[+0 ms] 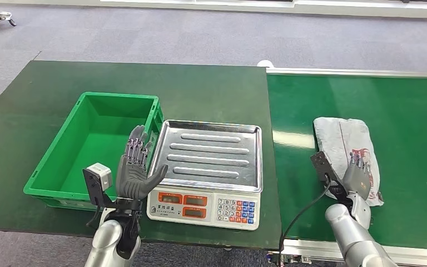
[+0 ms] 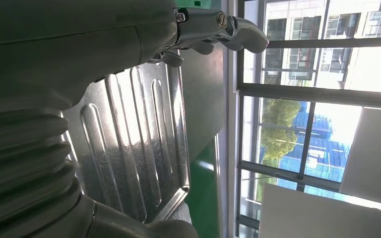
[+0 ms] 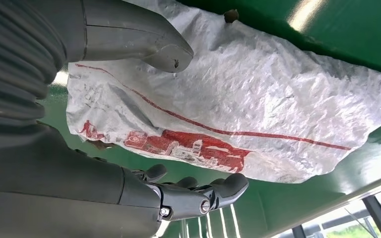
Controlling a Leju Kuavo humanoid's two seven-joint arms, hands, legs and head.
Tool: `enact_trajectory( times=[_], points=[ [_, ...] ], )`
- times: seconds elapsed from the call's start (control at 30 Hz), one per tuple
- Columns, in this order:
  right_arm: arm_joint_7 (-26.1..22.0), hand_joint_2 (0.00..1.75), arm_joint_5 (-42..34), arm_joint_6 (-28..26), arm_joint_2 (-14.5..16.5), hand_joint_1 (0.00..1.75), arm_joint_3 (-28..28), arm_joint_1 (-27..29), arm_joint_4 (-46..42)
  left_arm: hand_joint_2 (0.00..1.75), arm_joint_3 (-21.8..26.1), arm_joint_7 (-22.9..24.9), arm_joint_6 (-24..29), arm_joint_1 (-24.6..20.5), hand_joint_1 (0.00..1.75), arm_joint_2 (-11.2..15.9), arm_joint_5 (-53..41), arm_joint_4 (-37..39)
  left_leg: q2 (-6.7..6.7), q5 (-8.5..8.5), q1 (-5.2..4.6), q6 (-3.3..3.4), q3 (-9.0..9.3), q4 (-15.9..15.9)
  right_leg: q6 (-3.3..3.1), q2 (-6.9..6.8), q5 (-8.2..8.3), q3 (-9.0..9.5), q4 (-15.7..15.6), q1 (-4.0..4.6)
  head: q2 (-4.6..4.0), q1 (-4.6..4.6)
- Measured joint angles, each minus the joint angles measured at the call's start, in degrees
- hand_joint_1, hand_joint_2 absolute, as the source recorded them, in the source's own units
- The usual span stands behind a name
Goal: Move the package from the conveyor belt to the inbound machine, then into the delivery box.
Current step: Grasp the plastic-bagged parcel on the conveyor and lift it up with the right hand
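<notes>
currently crumpled white plastic package with red print flat on green conveyor belt, right hand spread just over its near end, gripping nothing, left hand raised, fingers splayed, empty, beside steel-trayed scale

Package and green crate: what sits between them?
In the head view, the scale with its steel tray stands between the package and the green crate.

Bright, even overhead light in the head view; sharp throughout, soft shadows only. White glare streaks on the belt and sheen on the tray. Blown-out windows beyond the left fingers. Crisp bag between the right fingers; blurred, dark hand covers up close.
</notes>
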Motion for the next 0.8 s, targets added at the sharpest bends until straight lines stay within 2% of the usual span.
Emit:
enact_trajectory(
  times=[0.07,0.2,0.37,0.8],
  points=[
    [1.29,1.75,0.40,0.98,0.00,0.00,-0.02,-0.14,0.12,1.75,0.00,-0.01,-0.02,-0.02,0.00,0.03,0.04,0.01,0.01,0.00,0.00,0.00,0.00,0.00,0.00,0.00,0.00,0.00,0.00,0.00,0.00,0.00],
    [7.06,1.75,1.73,6.50,-0.27,0.00,-0.03,-1.32,1.90,1.75,-0.04,0.03,-0.27,-0.61,0.00,0.07,0.22,0.14,-0.01,0.01,0.00,0.01,0.00,0.00,0.01,0.01,0.01,0.00,0.00,0.00,0.00,0.01],
    [10.67,1.75,3.21,11.06,-0.48,0.00,-0.03,-2.80,4.32,1.75,-0.43,0.61,-0.76,-1.46,0.00,0.07,0.33,0.17,0.01,0.02,0.00,0.00,0.01,0.00,0.00,0.01,0.03,0.00,0.00,0.00,0.00,0.01],
    [11.70,1.75,4.09,13.14,-0.15,0.00,-0.03,-4.09,6.29,1.75,-0.60,1.65,-0.67,-1.69,0.00,0.07,0.35,-0.84,-0.02,0.02,0.00,0.00,0.00,0.00,0.00,0.00,0.03,0.02,0.00,0.00,0.00,0.00]
  ],
)
